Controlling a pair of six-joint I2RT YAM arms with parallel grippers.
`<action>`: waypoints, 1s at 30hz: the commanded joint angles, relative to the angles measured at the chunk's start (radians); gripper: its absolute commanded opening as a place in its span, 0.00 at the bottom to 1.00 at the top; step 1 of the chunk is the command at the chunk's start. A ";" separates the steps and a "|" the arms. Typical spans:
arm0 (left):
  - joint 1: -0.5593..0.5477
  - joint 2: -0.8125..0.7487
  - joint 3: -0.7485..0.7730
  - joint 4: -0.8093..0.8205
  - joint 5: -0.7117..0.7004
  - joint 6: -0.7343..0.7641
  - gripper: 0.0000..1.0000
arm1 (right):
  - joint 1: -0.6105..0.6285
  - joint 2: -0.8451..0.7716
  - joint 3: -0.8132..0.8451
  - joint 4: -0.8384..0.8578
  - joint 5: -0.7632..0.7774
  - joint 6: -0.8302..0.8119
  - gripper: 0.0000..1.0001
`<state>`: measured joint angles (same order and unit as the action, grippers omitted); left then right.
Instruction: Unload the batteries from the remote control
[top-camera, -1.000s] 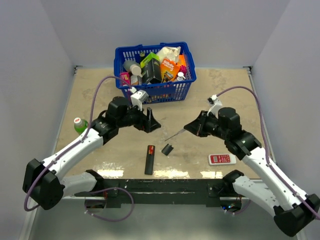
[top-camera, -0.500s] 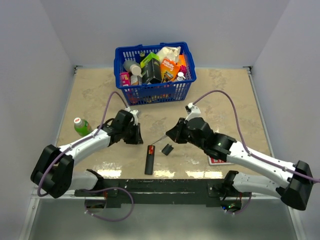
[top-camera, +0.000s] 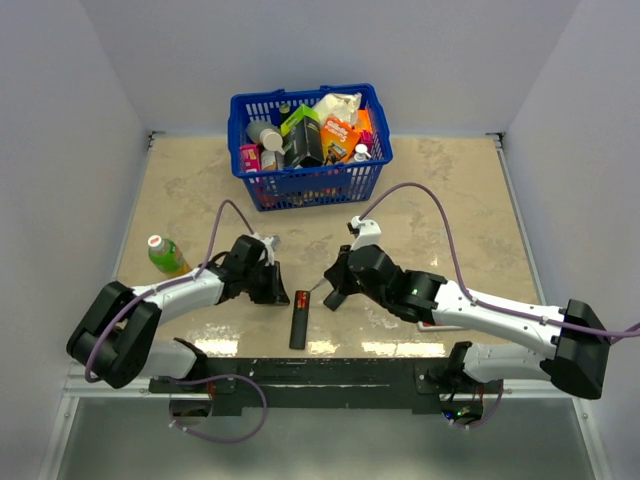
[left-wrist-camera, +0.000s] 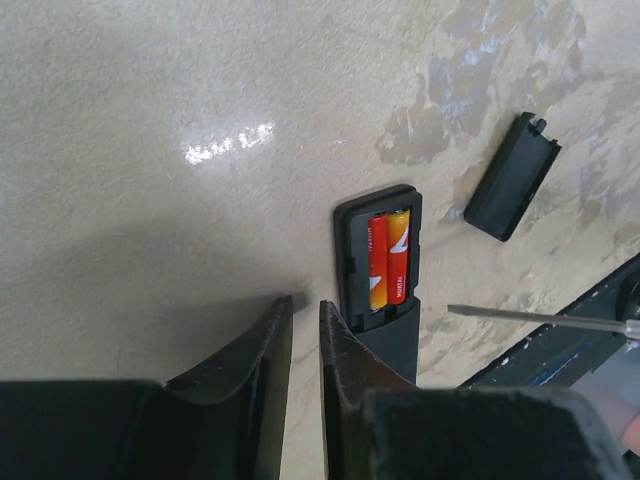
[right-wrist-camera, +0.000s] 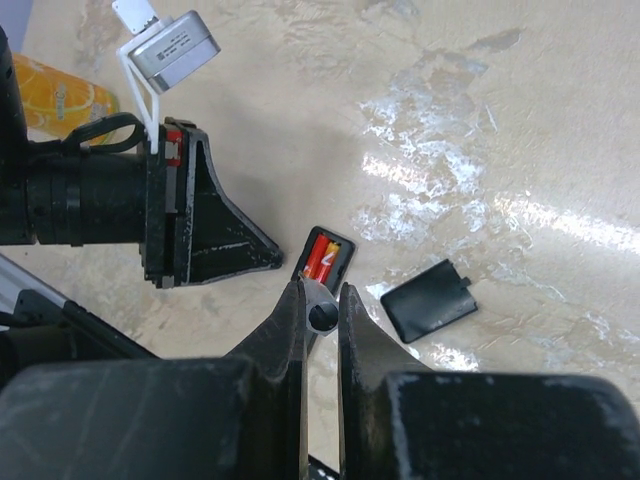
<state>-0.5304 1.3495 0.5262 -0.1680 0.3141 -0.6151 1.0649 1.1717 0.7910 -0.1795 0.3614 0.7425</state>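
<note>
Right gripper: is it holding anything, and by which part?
Yes. The right gripper is shut on a thin metal tool, clamped at its rear end. The slim shaft points out toward the batteries in the open remote.

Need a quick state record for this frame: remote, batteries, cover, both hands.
remote: black, flat on table, compartment open
batteries: two red cells, both in the compartment
cover: off, on table, apart from remote
left hand: nearly closed, empty, tips beside remote's open end
right hand: shut on thin tool, tool tip close to remote
</note>
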 joint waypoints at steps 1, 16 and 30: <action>0.006 -0.029 -0.029 0.067 0.039 -0.035 0.23 | 0.006 0.016 0.045 0.058 0.039 -0.054 0.00; 0.006 -0.049 -0.080 0.128 0.074 -0.064 0.27 | 0.017 0.075 0.050 0.110 0.034 -0.157 0.00; 0.004 -0.070 -0.124 0.188 0.112 -0.104 0.23 | 0.041 0.134 0.074 0.080 0.060 -0.152 0.00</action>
<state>-0.5304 1.3029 0.4183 -0.0296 0.4099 -0.6979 1.0897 1.2888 0.8074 -0.1055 0.3763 0.6052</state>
